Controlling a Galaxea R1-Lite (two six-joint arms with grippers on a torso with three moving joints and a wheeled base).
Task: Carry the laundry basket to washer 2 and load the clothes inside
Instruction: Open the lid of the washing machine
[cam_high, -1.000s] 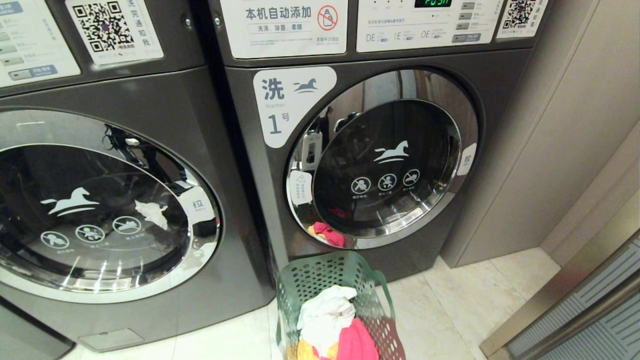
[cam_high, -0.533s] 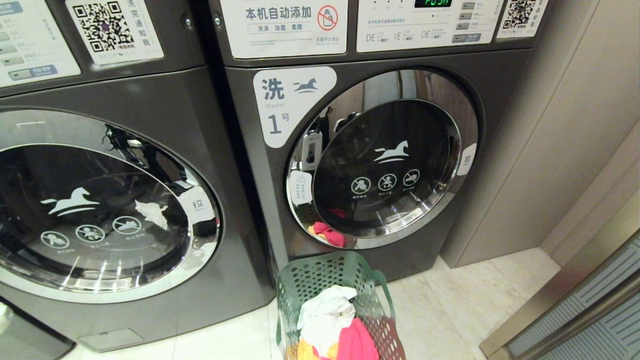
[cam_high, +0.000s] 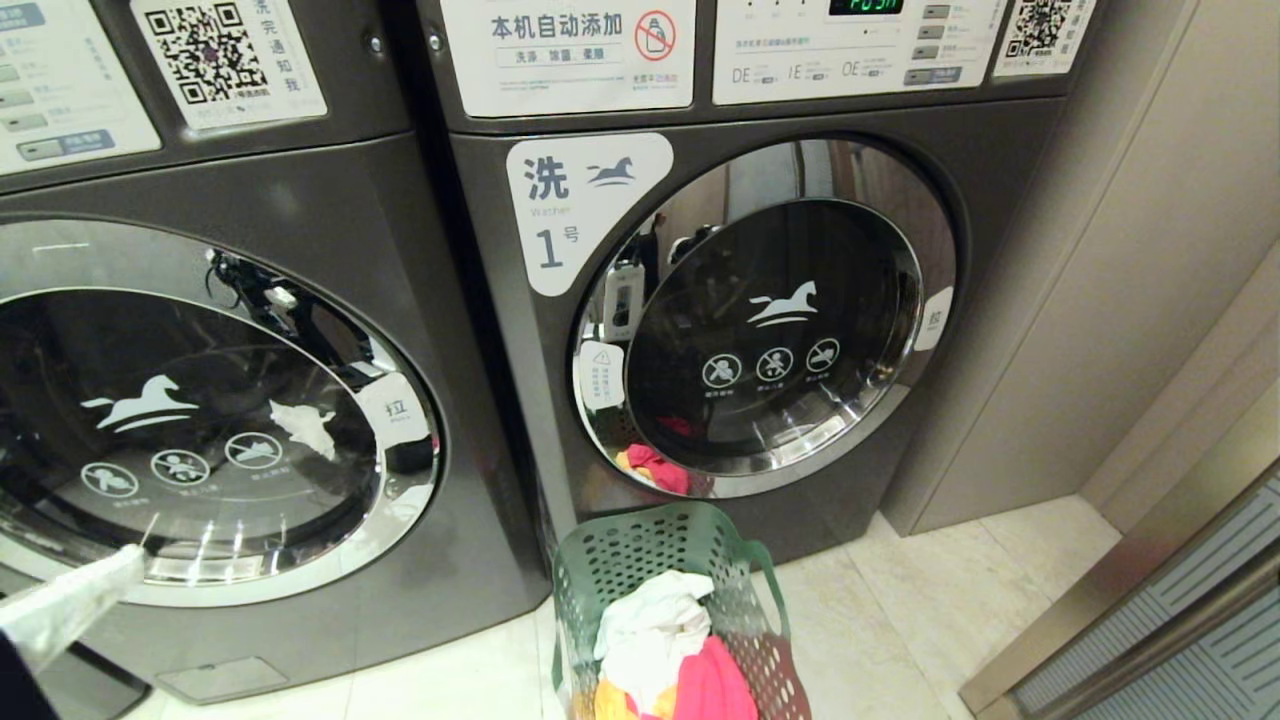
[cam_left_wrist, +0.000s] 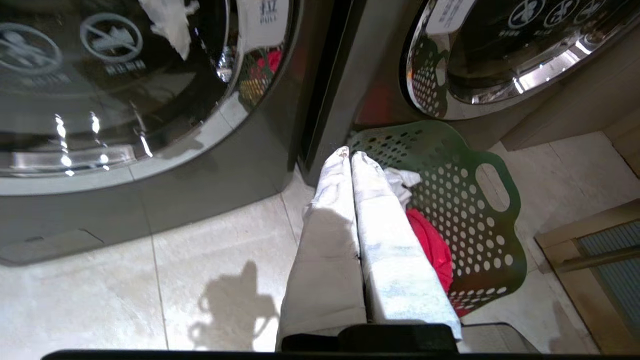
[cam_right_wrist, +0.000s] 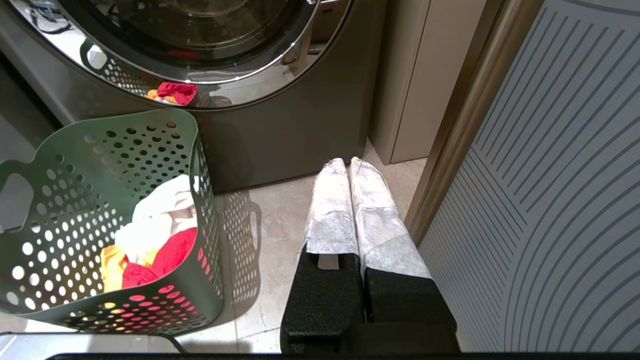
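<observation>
The dark green perforated laundry basket (cam_high: 650, 545) stands on the floor in front of the washer labelled 1 (cam_high: 560, 210). White, yellow-orange and red clothes (cam_high: 655, 640) lie inside it. Washer 2 (cam_high: 200, 420) is the dark grey machine to the left, door closed, its number label out of view. My left gripper (cam_high: 130, 558) is at the lower left before that door, shut and empty. In the left wrist view the left gripper (cam_left_wrist: 348, 152) points toward the basket (cam_left_wrist: 465, 200) and its clothes (cam_left_wrist: 430, 245). My right gripper (cam_right_wrist: 347, 162) hangs parked, shut, right of the basket (cam_right_wrist: 100, 150).
A beige wall panel (cam_high: 1100, 300) closes off the right side next to washer 1. A ribbed grey panel with a bronze frame (cam_high: 1150, 620) stands at the lower right, close beside the right gripper. Pale tiled floor (cam_high: 900, 620) runs along the front of both washers.
My left gripper has come down into the head view at the lower left, in front of the left washer's door. The basket, the clothes and the right arm have not moved.
</observation>
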